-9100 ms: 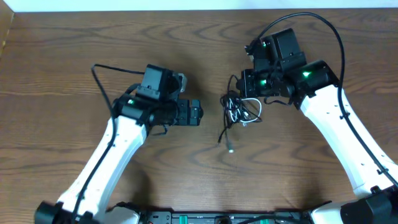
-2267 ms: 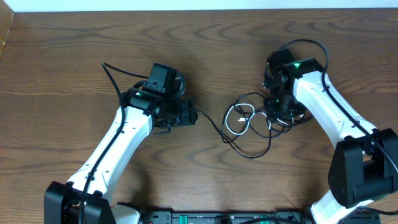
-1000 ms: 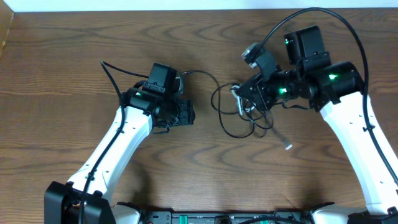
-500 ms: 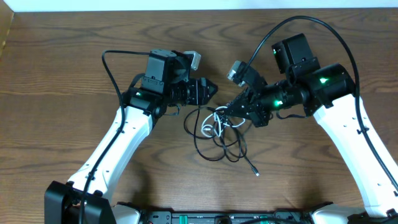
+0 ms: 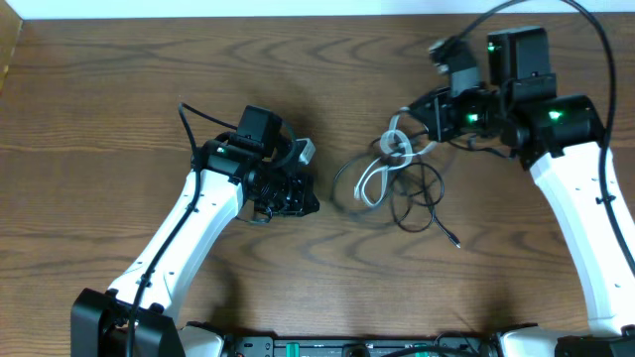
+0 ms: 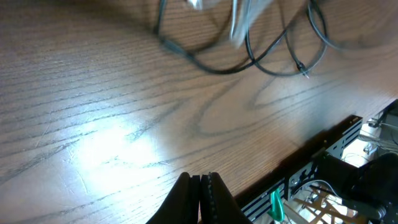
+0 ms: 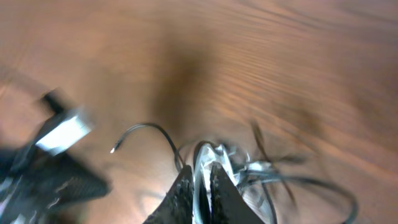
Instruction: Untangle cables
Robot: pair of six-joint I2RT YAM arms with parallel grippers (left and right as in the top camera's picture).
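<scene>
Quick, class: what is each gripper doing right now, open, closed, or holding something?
Left gripper: closed, holding nothing.
Right gripper: closed on the tangled bundle of thin black and white cables.

Bare table (image 5: 119, 109) all round. Sole clutter: cables (image 5: 397, 178) between left gripper (image 5: 303, 198) and right gripper (image 5: 417, 124), clear gap beside left gripper.

Arm and gripper status, both sides in my view.
My left gripper (image 5: 306, 198) sits near the table's centre, fingers pressed together with nothing between them. My right gripper (image 5: 412, 121) is a little right of the centre, toward the back, fingers nearly together, clamped on the cables (image 5: 392, 171).
</scene>
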